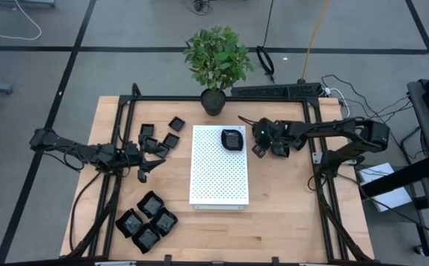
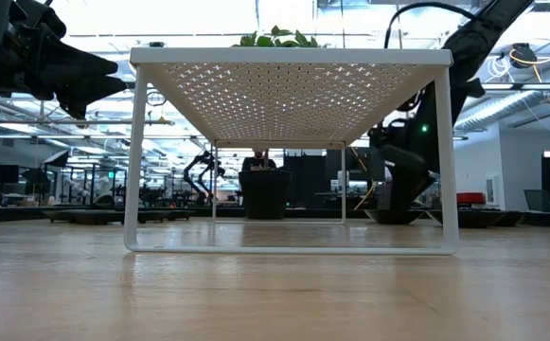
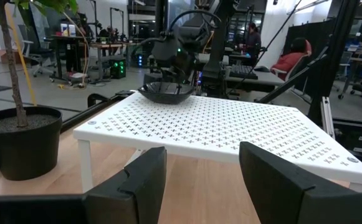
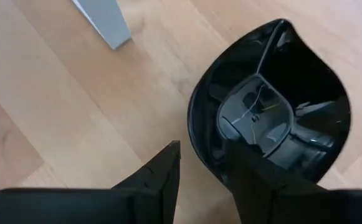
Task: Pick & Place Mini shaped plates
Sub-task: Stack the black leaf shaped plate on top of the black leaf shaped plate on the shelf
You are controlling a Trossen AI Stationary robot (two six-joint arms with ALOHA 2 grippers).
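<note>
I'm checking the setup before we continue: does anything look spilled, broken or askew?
Nothing stands out. A rounded plate sits level on the white board; the small square plates lie loosely at mixed angles, none tipped or broken. The right pincer is part open at a teardrop plate's rim beside the board.

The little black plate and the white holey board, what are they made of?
The black plate looks like glossy plastic or glazed ceramic: its surface mirrors things. The white board looks like painted metal, thin, with punched holes and slim legs. The right gripper is part open at the plate's rim.
</note>
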